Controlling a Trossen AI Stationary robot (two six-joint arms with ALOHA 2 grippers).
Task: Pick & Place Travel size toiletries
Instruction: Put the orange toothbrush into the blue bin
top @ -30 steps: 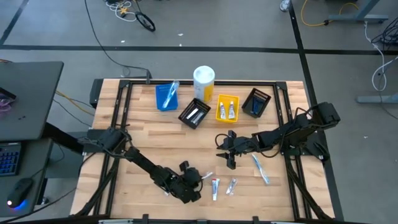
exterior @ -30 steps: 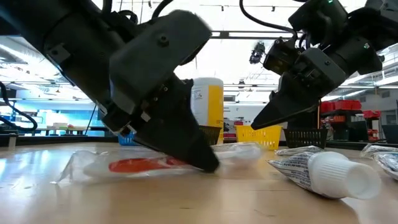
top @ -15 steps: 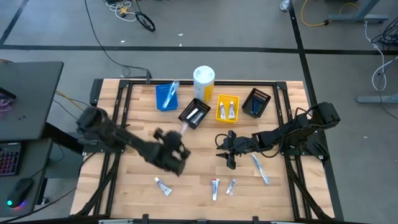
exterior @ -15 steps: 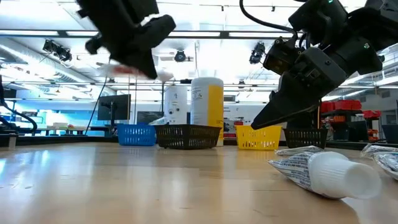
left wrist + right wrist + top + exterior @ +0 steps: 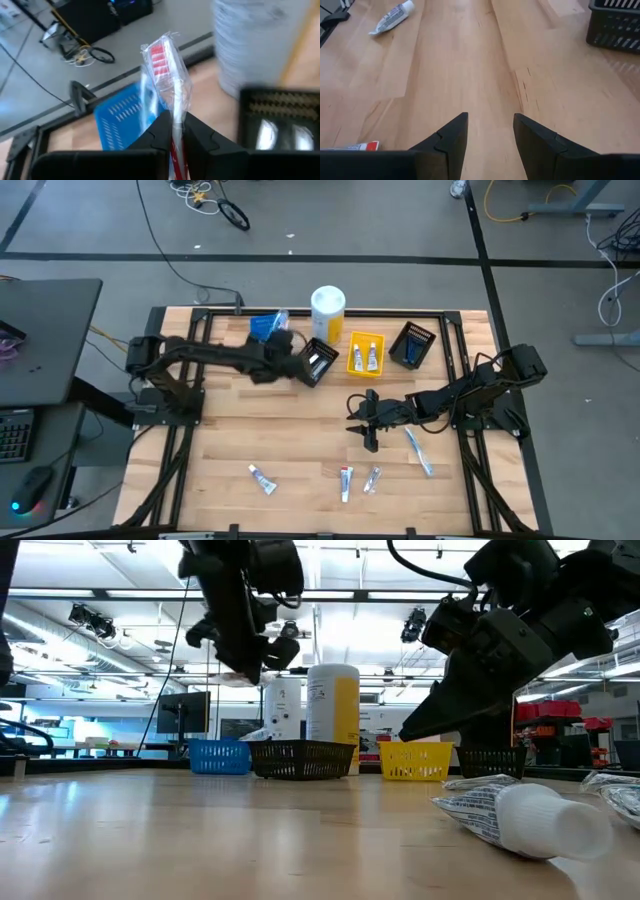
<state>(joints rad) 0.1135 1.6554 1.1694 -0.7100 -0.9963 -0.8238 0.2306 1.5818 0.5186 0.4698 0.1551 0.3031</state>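
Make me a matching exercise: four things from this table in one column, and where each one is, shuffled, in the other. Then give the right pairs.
Things
1. red toothbrush
2. two small tubes
3. pale-blue toothbrush
4. white-and-yellow cylinder

Places
A. lying on the bare wood beside the right gripper
B. standing at the table's far edge between the blue bin and the yellow bin
C. clamped in the left gripper, in its clear wrapper, near the blue bin
D. lying inside the yellow bin

Pairs: 1-C, 2-D, 3-A, 4-B
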